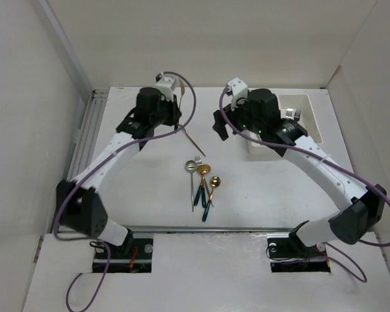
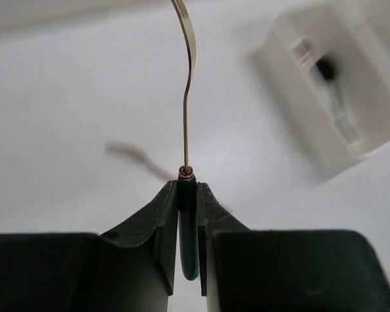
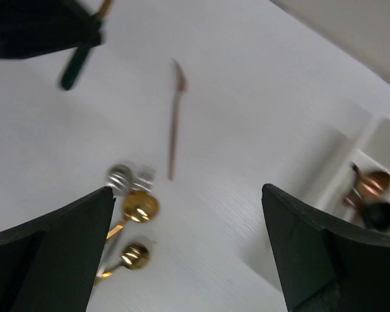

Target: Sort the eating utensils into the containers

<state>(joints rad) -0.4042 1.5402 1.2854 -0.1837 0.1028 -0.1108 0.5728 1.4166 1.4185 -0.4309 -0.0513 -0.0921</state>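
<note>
Left wrist view: left gripper (image 2: 187, 192) clamps a green-handled gold fork (image 2: 186, 130).

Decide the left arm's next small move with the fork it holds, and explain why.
Probably swing the left gripper rightward toward the white two-compartment plastic tray. It is shut on the dark green handle of the gold-headed fork, so the pick looks done, and the tray lies off to its right, not yet under the fork.

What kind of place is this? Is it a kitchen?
Probably a robot lab bench, not a kitchen: two white-and-black robot arms bolted to a plain white table, bare white walls around, purple cables trailing.
</note>
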